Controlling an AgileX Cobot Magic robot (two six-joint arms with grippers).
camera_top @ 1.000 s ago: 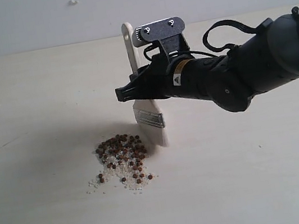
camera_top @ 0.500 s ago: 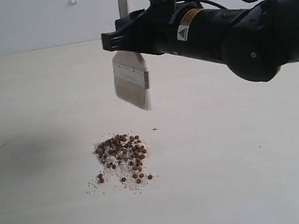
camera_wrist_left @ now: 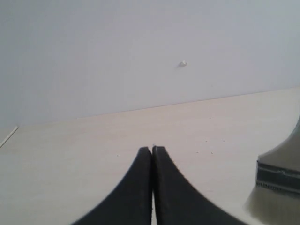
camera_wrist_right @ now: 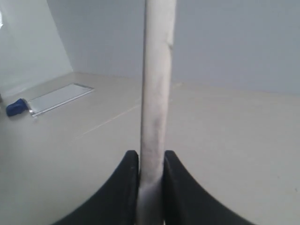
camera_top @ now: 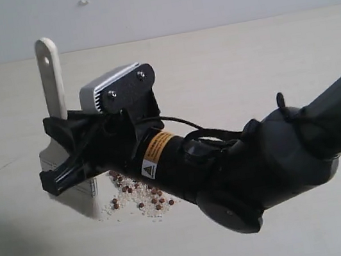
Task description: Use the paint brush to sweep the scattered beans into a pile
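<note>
The paint brush (camera_top: 50, 72) stands upright with its pale handle up and its whitish bristles (camera_top: 84, 203) down above the table, just left of the beans. My right gripper (camera_top: 50, 153) has reached across to the left and is shut on the handle (camera_wrist_right: 157, 93), which rises between the two fingers (camera_wrist_right: 151, 155). The reddish-brown beans (camera_top: 141, 199) and pale crumbs lie in one loose patch, partly hidden behind the right arm. My left gripper (camera_wrist_left: 152, 149) is shut on nothing and hovers well above bare table. The brush ferrule (camera_wrist_left: 279, 176) shows at the edge of the left wrist view.
The pale table (camera_top: 276, 59) runs back to a grey wall with a small white mark (camera_top: 82, 1). In the right wrist view, a flat grey sheet (camera_wrist_right: 58, 97) and a small blue object (camera_wrist_right: 15, 107) lie far off on the table.
The right gripper lifted the brush from the beans' right side, carried it over them and held it up on their left side. The beans have not moved.
</note>
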